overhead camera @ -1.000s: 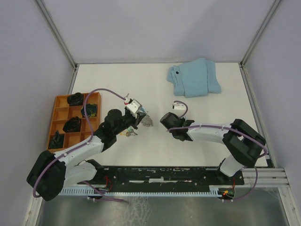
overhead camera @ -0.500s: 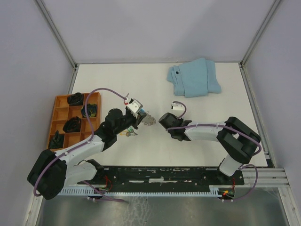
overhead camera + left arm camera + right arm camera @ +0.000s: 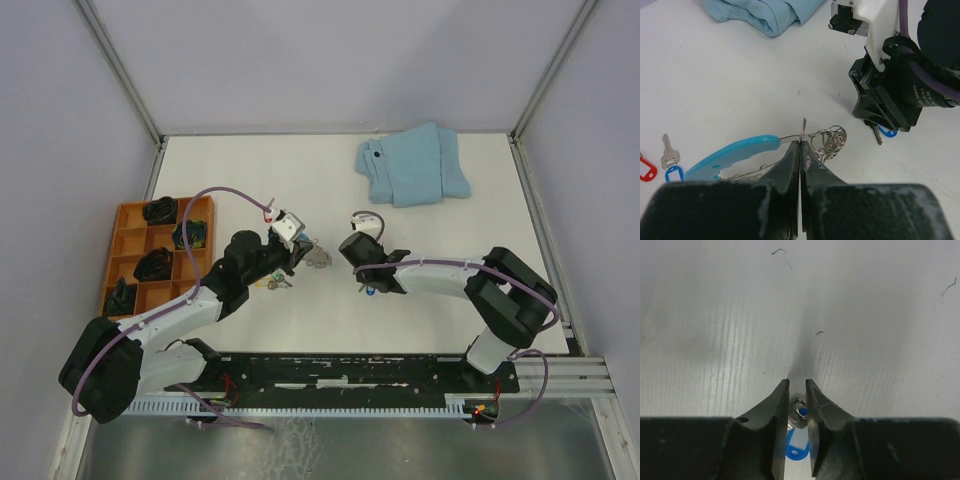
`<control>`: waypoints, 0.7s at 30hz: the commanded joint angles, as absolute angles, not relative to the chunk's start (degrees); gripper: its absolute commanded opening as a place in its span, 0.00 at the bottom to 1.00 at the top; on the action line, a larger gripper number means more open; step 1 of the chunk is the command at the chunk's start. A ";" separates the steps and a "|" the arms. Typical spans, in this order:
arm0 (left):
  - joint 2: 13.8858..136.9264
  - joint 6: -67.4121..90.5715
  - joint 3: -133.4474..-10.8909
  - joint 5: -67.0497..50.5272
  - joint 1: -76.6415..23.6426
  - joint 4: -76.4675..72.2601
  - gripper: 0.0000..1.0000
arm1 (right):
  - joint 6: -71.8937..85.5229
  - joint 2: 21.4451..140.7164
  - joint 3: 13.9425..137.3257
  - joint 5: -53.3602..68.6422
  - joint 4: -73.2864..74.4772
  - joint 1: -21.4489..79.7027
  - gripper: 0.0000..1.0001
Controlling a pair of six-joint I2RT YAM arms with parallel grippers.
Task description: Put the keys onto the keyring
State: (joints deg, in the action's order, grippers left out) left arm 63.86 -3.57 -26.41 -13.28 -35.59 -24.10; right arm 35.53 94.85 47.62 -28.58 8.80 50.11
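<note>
My left pincer clamps the keyring wire. My right pincer, nearly closed, straddles a blue-tagged key; grip unclear.

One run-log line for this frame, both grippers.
left gripper: shut on keyring wire | right gripper: jaws flank blue-tagged key, grip unconfirmed | key not yet on ring

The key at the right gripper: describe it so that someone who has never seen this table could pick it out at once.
On the white table, come from the folded light-blue cloth toward the arms to the right gripper. Between its jaws lies a small silver key with a blue tag. It lies alone there; the other keys are over by the keyring.
</note>
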 commanded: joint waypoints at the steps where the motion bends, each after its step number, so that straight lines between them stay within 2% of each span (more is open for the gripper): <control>1: 63.47 -5.71 -28.87 -14.41 -35.51 -26.59 0.03 | 29.25 91.29 51.71 -26.77 14.58 50.05 0.31; 5: 63.72 -5.71 -29.00 -14.57 -35.51 -26.60 0.03 | 28.09 90.07 53.06 -25.44 19.49 50.40 0.34; 11: 63.76 -5.59 -29.16 -14.90 -35.53 -26.42 0.03 | 28.42 92.37 54.81 -23.43 22.40 50.45 0.30; 21: 63.60 -5.71 -29.09 -15.96 -35.51 -26.10 0.03 | 29.09 96.87 54.07 -23.83 19.58 50.45 0.27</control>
State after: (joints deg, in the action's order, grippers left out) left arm 63.86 -4.10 -26.61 -14.09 -35.59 -23.64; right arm 29.19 95.31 52.66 -23.73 21.30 50.15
